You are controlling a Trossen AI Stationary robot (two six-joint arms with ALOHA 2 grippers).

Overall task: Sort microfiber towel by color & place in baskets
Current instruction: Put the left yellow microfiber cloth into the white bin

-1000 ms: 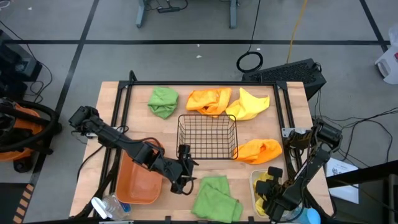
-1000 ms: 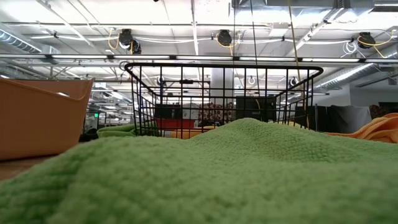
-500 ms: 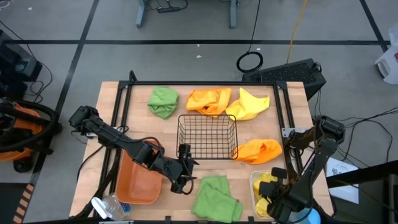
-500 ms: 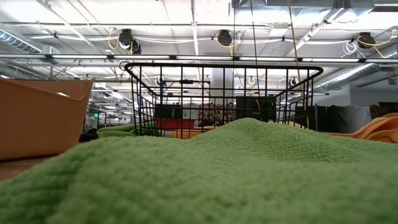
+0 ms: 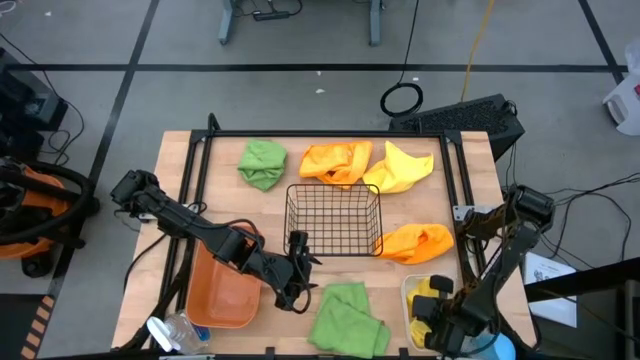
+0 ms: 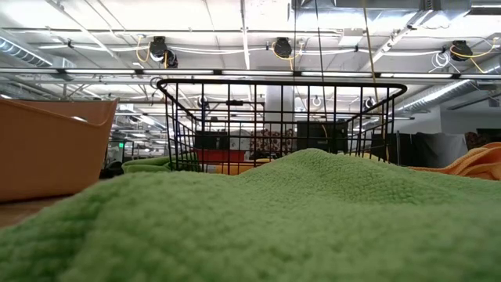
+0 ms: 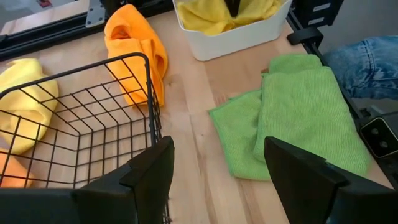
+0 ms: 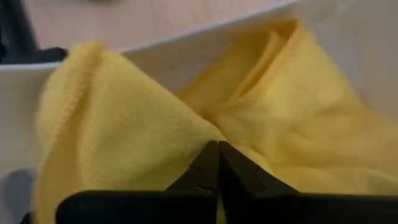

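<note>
At the lower right of the high view, the right claw point(image 5: 432, 310) sits clenched inside the white bin point(image 5: 408, 290), its fingertips point(image 8: 214, 163) pressed together against a yellow towel point(image 8: 298, 124); whether cloth is pinched I cannot tell. The left claw point(image 5: 297, 270) hangs released at lower centre, between the black wire basket point(image 5: 333, 190) and a green towel point(image 5: 347, 318), beside the orange bin point(image 5: 215, 300). Green, orange and yellow towels lie along the worktop point(image 5: 175, 160) toward the upper part.

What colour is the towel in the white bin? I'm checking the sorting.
Yellow: the towel in the white bin shows best in the right wrist view.
</note>
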